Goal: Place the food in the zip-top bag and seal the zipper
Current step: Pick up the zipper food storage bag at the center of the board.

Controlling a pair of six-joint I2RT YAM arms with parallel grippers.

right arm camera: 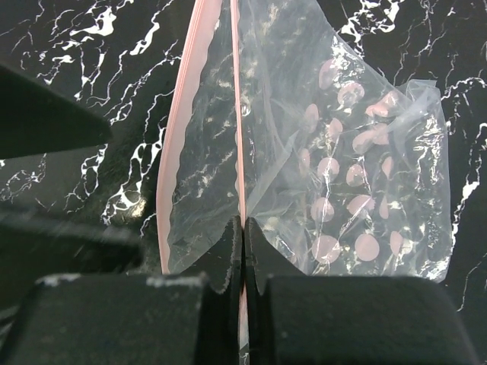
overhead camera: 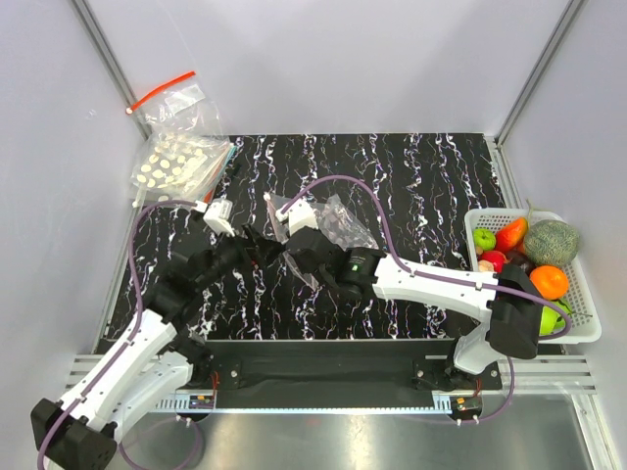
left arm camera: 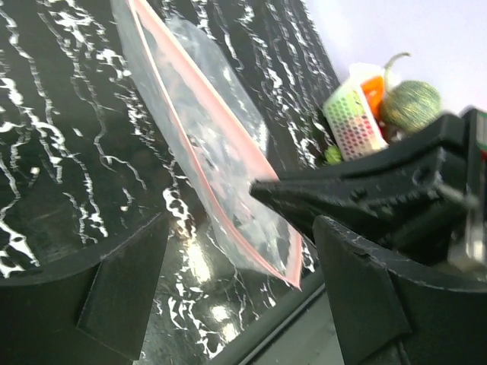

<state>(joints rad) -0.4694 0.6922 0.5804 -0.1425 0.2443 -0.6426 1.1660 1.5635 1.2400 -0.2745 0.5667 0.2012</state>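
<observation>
Pinching zipper, right fingers clamped; left fingers spread wide beside zip-top bag; basket well apart.

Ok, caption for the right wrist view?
Right jaws shut on the zipper of the zip-top bag, above a marbled table.

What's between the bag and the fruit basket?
Top view: my right arm over black mat between bag and basket, crossed by a purple cable.

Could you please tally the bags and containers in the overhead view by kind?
Single clear bags: 2, the zip-top bag and the red-strip bag
Stack of dotted bags: 1
Basket: 1
Total: 4
</observation>
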